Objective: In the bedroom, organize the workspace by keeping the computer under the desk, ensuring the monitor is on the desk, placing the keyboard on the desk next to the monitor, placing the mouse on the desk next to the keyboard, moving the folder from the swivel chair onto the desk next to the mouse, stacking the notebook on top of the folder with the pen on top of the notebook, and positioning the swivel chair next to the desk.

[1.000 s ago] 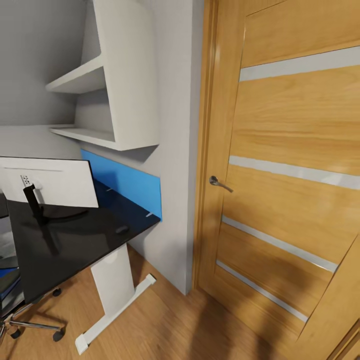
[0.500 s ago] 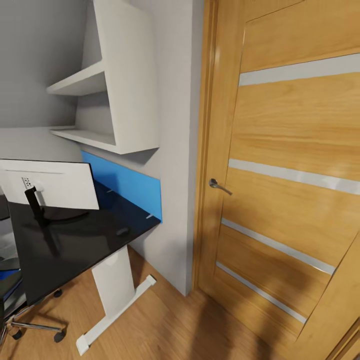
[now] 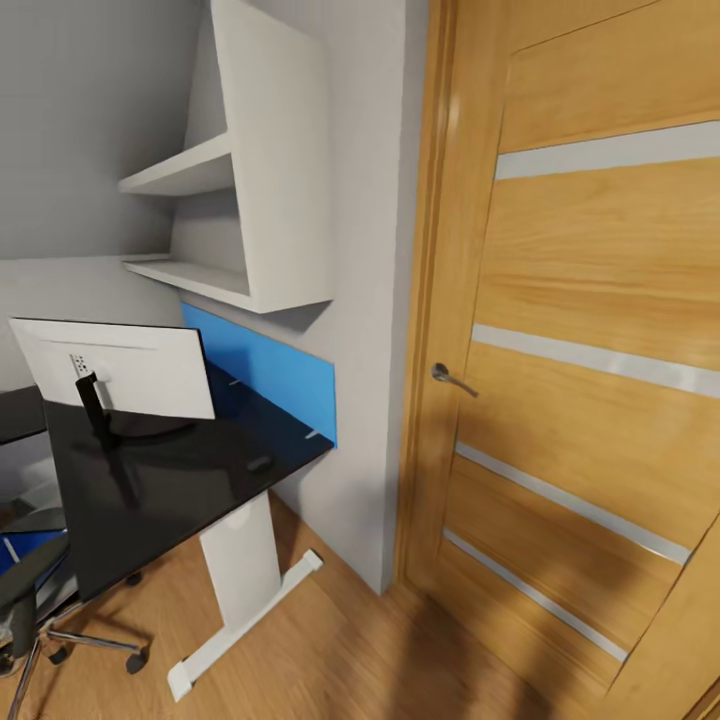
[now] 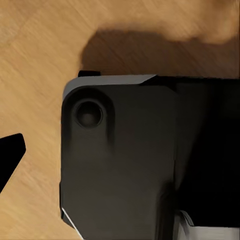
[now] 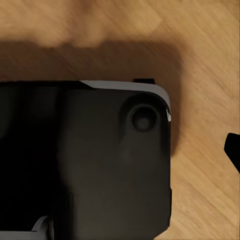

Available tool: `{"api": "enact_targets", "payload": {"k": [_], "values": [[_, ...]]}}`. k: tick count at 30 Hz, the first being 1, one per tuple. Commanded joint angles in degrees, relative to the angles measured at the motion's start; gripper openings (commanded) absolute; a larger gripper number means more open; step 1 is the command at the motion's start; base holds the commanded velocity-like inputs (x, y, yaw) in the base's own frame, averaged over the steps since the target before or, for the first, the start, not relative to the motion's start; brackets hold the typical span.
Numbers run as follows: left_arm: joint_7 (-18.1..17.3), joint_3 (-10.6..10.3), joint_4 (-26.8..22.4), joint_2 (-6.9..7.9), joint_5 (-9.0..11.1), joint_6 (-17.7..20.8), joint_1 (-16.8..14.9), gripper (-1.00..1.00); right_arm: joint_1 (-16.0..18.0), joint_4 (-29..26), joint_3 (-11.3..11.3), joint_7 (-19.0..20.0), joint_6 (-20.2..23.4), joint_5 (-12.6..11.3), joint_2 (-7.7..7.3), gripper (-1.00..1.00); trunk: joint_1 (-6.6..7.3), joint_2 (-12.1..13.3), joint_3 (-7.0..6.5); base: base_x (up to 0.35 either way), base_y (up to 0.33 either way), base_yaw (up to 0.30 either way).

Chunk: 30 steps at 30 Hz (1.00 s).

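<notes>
Since a second ago my whole head view has slid a little, so the camera turned and the furniture itself stayed put; more of the swivel chair [image 3: 30, 610] now shows at the lower left. Ahead of me a tall wooden door [image 3: 590, 380] with pale horizontal strips and a metal lever handle [image 3: 452, 378] takes up the right half, and a grey wall corner [image 3: 365, 300] juts out between it and the desk [image 3: 170, 490]. White wall shelves [image 3: 250, 190] hang above the desk's far end, with a blue back panel [image 3: 275, 380] along the wall just behind the glossy black top. I see the monitor [image 3: 125, 368] standing on the desk with its white back toward me, on a thin black stand and ring base. A small dark object [image 3: 260, 463] lies on the top near the blue panel; I cannot tell what it is. The desk's white panel leg [image 3: 240, 590] rests on the wood floor [image 3: 350, 650]. The chair, with its black armrest and chrome legs on casters, sits partly under the desk's near edge, and something blue [image 3: 30, 548] lies on its seat. Both wrist views look down on dark robot housing above the floor, and I cannot tell whether either end effector is released or clenched.
</notes>
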State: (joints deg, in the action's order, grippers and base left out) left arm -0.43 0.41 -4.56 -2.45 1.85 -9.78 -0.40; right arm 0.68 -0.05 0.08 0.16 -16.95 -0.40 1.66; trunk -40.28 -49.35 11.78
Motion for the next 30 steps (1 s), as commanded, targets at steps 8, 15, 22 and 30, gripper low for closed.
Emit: {"api": "enact_targets", "payload": {"k": [8, 15, 22, 30], "values": [[0.3, 1.1, 0.1, 0.5, 6.2, -3.9, 0.0, 1.0, 0.0, 0.0, -0.1, 0.0, -0.4, 0.0, 0.01, 1.0, 1.76, 3.2, -1.37, 0.0, 0.0, 0.244], [0.3, 1.4, 0.1, 0.95, 7.9, -5.0, 0.0, 1.0, 0.0, -2.0, -0.2, -0.5, -0.3, -0.2, 0.0, 1.0, 3.29, 6.0, -2.62, 0.0, 0.0, 0.251], [0.3, 1.4, 0.0, 1.61, 8.1, -5.1, 0.0, 1.0, 0.0, -2.8, -0.3, -1.7, -0.4, -0.2, -0.07, 1.0, 4.83, 8.8, -3.88, 0.0, 0.0, 0.252], [0.3, 1.6, -0.1, 2.34, 8.1, -6.1, 0.0, 1.0, 0.0, -4.4, -0.3, -1.9, -0.4, -0.1, -0.22, 1.0, 6.59, 12.0, -5.3, 0.0, 0.0, 0.252]]}}
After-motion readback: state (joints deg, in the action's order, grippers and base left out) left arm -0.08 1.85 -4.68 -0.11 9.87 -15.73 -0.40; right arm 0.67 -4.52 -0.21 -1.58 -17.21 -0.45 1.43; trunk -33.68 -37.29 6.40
